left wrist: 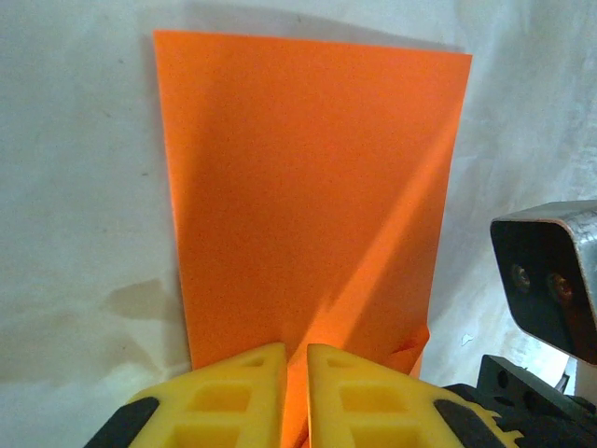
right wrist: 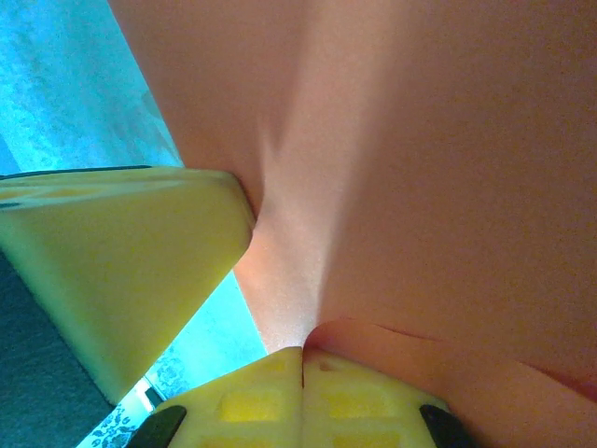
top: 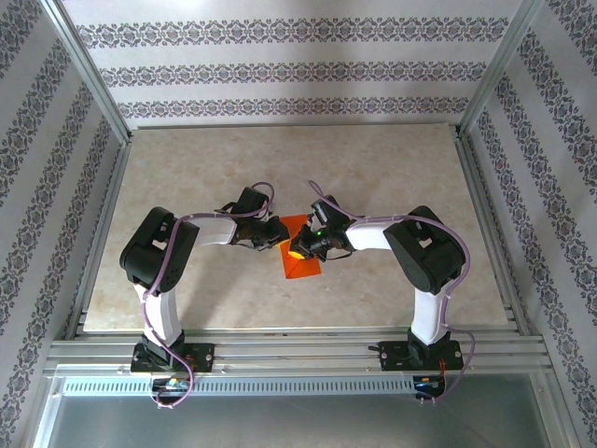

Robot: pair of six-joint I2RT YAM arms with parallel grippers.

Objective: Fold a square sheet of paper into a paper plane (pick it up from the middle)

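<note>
Square sheet of paper: thin orange paper, matt, smooth. Left gripper fingers: yellow plastic, matt, moulded pockets. Right gripper: same yellow plastic. Table: pale marbled top, smooth, slight sheen. Frame: bare ribbed aluminium. Bracket: dull grey metal.

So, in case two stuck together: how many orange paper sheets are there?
1: the orange paper sheet, at the middle of the table; a second stuck beneath could be hidden.

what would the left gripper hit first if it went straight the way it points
the square sheet of paper: the left gripper is already right over it and would push along it. beyond looks like bare table; the right gripper seems off to one side.
</note>
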